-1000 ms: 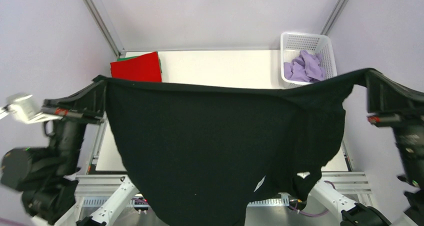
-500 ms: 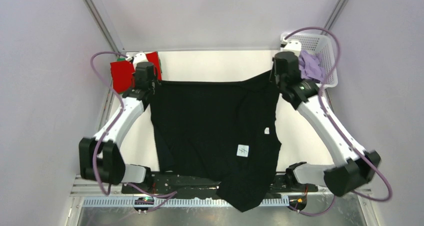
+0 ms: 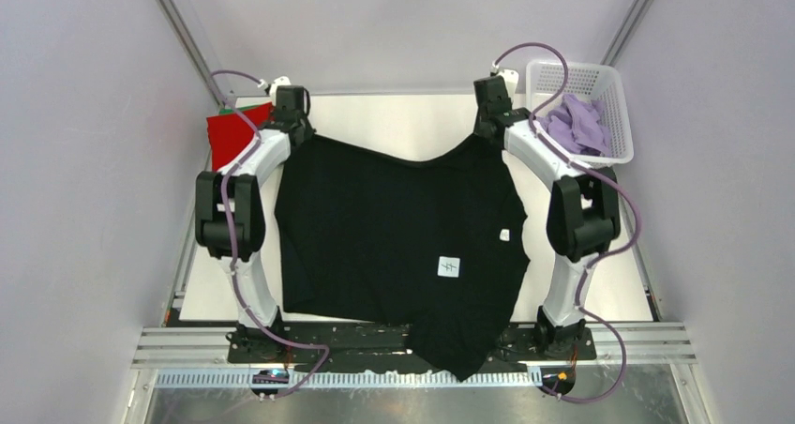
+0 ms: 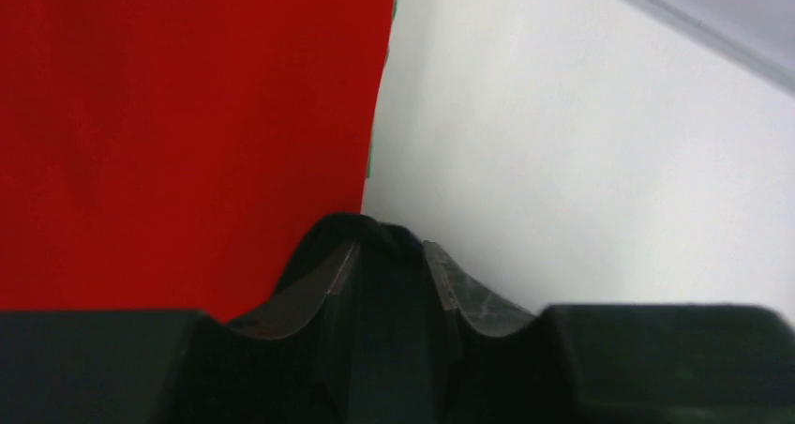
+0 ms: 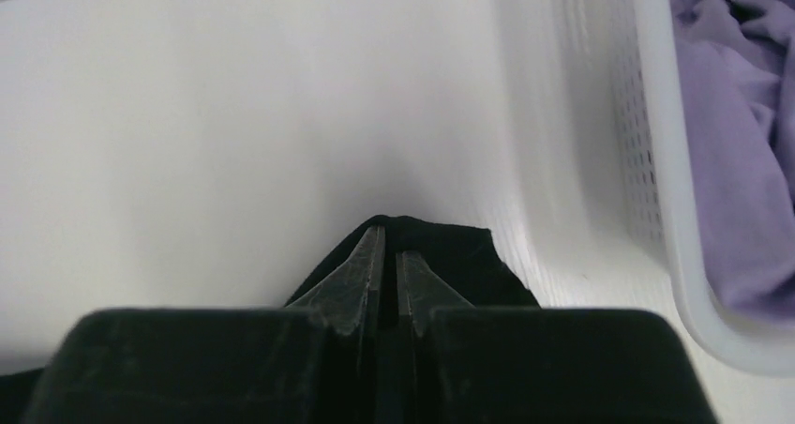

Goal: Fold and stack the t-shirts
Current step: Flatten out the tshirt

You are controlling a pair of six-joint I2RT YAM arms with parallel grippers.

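left gripper (image 4: pixel 392 246) opening at one far corner of black shirt (image 3: pixel 394 246), right gripper clamped on the other; long axis runs far-to-near from fingers, near end overhanging.

The top camera looks down from behind the arm bases over the desk (image 3: pixel 394 124) and black t-shirt (image 3: pixel 394 227). Each wrist camera sits close, seemingly low. One is behind the left fingers (image 4: pixel 464 293), facing the shirt's far-left corner and the red t-shirt (image 4: pixel 178 114). The other is behind the right fingers (image 5: pixel 356 279), facing its far-right corner and the basket (image 5: pixel 670 208). Both corners also show from above.

Black t-shirt (image 3: pixel 394 227); red t-shirt (image 3: pixel 231 133), green-edged perhaps
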